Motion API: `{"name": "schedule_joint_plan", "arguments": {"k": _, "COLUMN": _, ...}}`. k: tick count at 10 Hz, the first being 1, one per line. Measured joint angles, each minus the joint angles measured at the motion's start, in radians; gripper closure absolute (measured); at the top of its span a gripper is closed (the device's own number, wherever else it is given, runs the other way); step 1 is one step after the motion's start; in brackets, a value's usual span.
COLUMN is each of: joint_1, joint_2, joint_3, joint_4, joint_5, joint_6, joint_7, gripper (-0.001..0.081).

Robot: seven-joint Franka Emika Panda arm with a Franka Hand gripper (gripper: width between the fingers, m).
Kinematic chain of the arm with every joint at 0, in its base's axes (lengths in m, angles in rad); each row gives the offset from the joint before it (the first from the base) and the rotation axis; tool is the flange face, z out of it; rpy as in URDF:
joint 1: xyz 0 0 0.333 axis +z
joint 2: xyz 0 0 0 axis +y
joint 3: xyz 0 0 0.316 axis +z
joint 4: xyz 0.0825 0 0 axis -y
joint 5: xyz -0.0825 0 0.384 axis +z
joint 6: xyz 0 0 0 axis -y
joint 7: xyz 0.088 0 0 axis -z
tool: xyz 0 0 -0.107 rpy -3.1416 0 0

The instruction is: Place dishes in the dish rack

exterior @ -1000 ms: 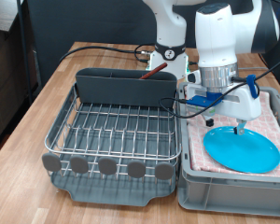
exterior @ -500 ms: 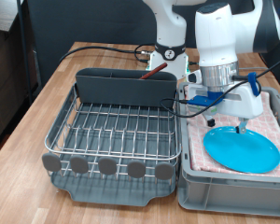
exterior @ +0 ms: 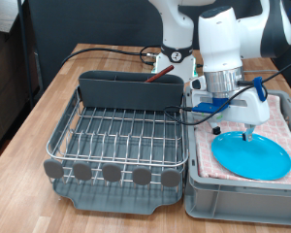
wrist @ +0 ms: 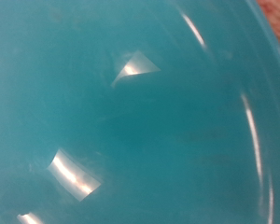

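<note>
The light-blue plate (exterior: 250, 154) lies flat on the pink checkered cloth in the grey bin at the exterior view's right. My gripper (exterior: 248, 132) hangs at a slant over the plate's far part, its tips at or just above the surface. The plate (wrist: 131, 121) fills the wrist view, and no fingers show there. The silver wire dish rack (exterior: 116, 141) on its dark grey tray stands at the exterior view's left with nothing on its grid. A brown spoon handle (exterior: 161, 74) sticks up from the grey caddy (exterior: 131, 91). The white cup is out of view.
The grey bin (exterior: 199, 199) with the pink cloth (exterior: 281, 126) stands tight against the rack's right side. Grey round discs (exterior: 112, 173) line the rack's near edge. Black cables (exterior: 107, 50) run across the wooden table behind the rack, by the robot base.
The arm has shifted very slightly towards the exterior view's left; the plate, rack and spoon have not moved.
</note>
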Motion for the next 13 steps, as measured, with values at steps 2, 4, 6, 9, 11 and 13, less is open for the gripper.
{"name": "schedule_joint_plan", "arguments": {"k": 2, "joint_1": -0.057, "joint_2": 0.019, "joint_3": 0.062, "joint_4": 0.019, "joint_5": 0.055, "joint_6": 0.024, "joint_7": -0.081, "gripper": 0.0003}}
{"name": "schedule_joint_plan", "arguments": {"k": 4, "joint_1": -0.06, "joint_2": 0.026, "joint_3": 0.064, "joint_4": 0.027, "joint_5": 0.056, "joint_6": 0.025, "joint_7": -0.082, "gripper": 0.009}}
{"name": "schedule_joint_plan", "arguments": {"k": 6, "joint_1": -0.002, "joint_2": 0.028, "joint_3": -0.01, "joint_4": 0.028, "joint_5": -0.015, "joint_6": 0.015, "joint_7": 0.01, "gripper": 0.0231}}
{"name": "schedule_joint_plan", "arguments": {"k": 9, "joint_1": 0.067, "joint_2": 0.029, "joint_3": -0.088, "joint_4": 0.028, "joint_5": -0.081, "joint_6": -0.011, "joint_7": 0.101, "gripper": 0.0609}}
{"name": "schedule_joint_plan", "arguments": {"k": 11, "joint_1": 0.074, "joint_2": 0.029, "joint_3": -0.095, "joint_4": 0.028, "joint_5": -0.082, "joint_6": -0.012, "joint_7": 0.102, "gripper": 0.0736}}
{"name": "schedule_joint_plan", "arguments": {"k": 13, "joint_1": 0.075, "joint_2": 0.029, "joint_3": -0.096, "joint_4": 0.028, "joint_5": -0.082, "joint_6": -0.012, "joint_7": 0.102, "gripper": 0.0764}}
